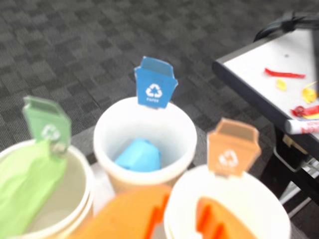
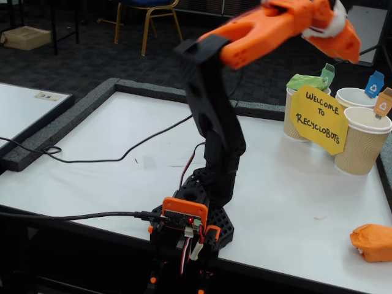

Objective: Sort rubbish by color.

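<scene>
In the wrist view three paper cups stand below me. The blue rubbish lies inside the middle cup with the blue tag. The green rubbish sticks out of the green-tagged cup. The orange-tagged cup looks empty. The orange rubbish lies on the white table near its front right corner, far from the arm. My orange gripper hovers open above the cups, holding nothing.
A yellow "Welcome to Recyclobots" sign leans against the cups. A black cable runs across the table to the arm's base. A second table with small red and yellow scraps stands beyond the cups over grey carpet.
</scene>
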Robot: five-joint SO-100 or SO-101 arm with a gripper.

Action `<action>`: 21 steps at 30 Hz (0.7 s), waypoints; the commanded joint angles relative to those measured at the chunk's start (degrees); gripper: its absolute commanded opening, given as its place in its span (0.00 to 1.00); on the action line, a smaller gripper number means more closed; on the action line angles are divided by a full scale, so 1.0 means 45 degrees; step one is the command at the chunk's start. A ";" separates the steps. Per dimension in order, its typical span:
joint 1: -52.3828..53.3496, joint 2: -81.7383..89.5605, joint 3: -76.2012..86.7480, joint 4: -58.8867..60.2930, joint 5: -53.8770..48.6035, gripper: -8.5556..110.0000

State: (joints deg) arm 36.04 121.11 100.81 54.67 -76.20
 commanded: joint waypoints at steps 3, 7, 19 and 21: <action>0.0195 0.5000 0.0430 0.1797 -0.0098 0.07; -0.0176 0.6406 0.0469 0.3887 -0.0078 0.07; -0.1055 0.9102 0.0020 0.9297 0.1523 0.07; -0.1035 0.9102 -0.0176 0.9824 0.1699 0.07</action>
State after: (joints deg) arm 32.43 161.81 104.50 96.06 -71.46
